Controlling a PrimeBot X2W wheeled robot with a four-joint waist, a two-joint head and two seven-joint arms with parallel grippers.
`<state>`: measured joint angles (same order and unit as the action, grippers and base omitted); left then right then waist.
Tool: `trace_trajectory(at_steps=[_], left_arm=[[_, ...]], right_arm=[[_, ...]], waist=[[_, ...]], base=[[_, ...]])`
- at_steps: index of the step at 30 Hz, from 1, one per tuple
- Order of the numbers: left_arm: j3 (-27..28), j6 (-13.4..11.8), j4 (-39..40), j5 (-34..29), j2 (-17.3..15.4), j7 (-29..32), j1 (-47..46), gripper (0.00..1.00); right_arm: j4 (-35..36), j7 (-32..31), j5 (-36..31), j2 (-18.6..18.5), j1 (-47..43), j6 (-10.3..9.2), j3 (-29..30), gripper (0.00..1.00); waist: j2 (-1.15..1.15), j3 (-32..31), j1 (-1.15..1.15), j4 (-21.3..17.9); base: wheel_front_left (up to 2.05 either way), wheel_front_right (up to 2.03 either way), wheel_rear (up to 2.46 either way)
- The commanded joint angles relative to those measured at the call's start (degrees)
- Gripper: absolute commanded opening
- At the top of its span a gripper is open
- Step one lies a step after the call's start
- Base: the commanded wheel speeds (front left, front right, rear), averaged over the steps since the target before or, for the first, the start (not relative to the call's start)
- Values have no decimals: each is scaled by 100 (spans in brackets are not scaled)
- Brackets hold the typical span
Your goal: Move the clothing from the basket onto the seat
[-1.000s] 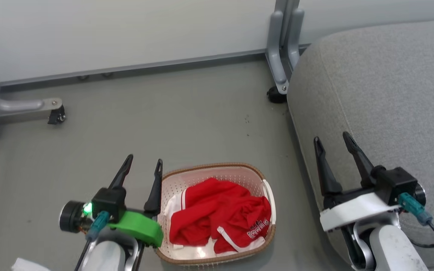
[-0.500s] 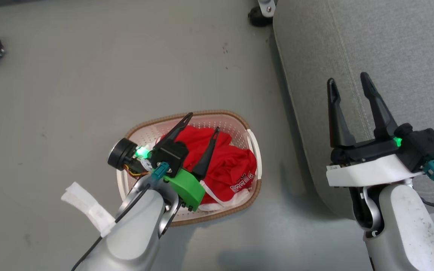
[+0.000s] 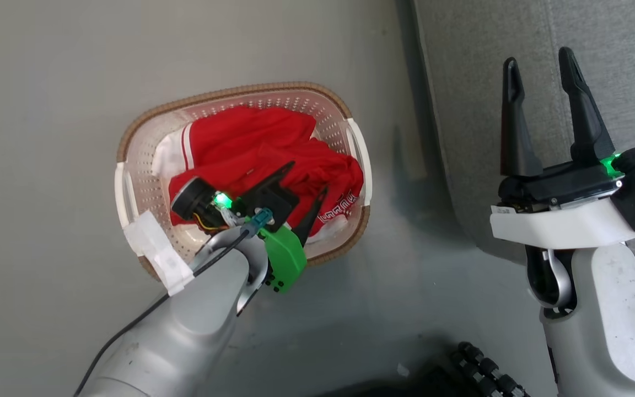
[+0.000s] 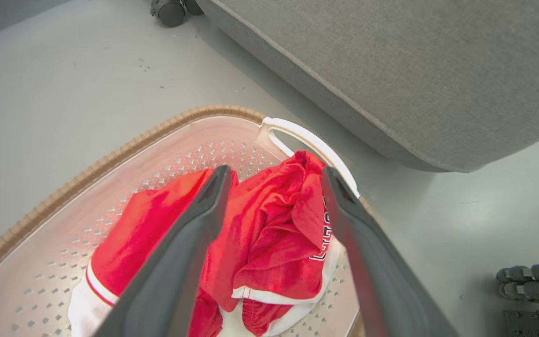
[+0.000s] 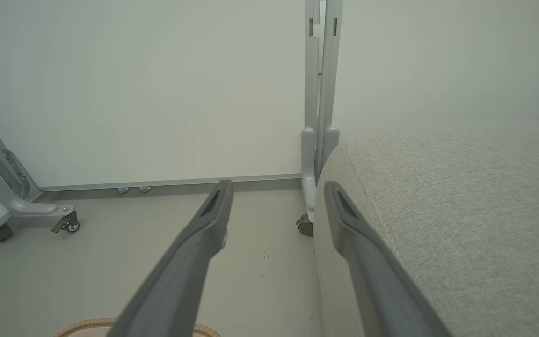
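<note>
The left gripper (image 3: 307, 179) has swung from beside the cream perforated plastic basket (image 3: 229, 92) to over the bright-red sportswear clothing (image 3: 251, 138) lying inside it, spread wide like the right gripper (image 3: 538, 60). This looks like the reaching step; next it must lower and pinch a fold.

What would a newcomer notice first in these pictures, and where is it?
The red clothing stands out most, crumpled in the cream basket on the grey floor. The left gripper hangs open just above it. On the robot's right, the right gripper is open near the grey seat.
</note>
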<state>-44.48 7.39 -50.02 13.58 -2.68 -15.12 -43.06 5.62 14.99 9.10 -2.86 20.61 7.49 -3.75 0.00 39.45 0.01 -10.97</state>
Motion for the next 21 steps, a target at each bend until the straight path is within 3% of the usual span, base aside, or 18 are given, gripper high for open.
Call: trace_trajectory(at_steps=[1, 21], left_arm=[[-59, 17, -104, 58, -44, -4, -237, 100], [-451, -80, -1782, 367, -38, -1, -1593, 100]], right_arm=[[68, 16, -32, -6, 128, 0, -12, 100], [498, 23, 96, -7, 277, 0, -273, 100]], waist=[[0, 678, -1, -94], [0, 1817, -1, -311]], base=[[0, 0, 0], [0, 0, 0]])
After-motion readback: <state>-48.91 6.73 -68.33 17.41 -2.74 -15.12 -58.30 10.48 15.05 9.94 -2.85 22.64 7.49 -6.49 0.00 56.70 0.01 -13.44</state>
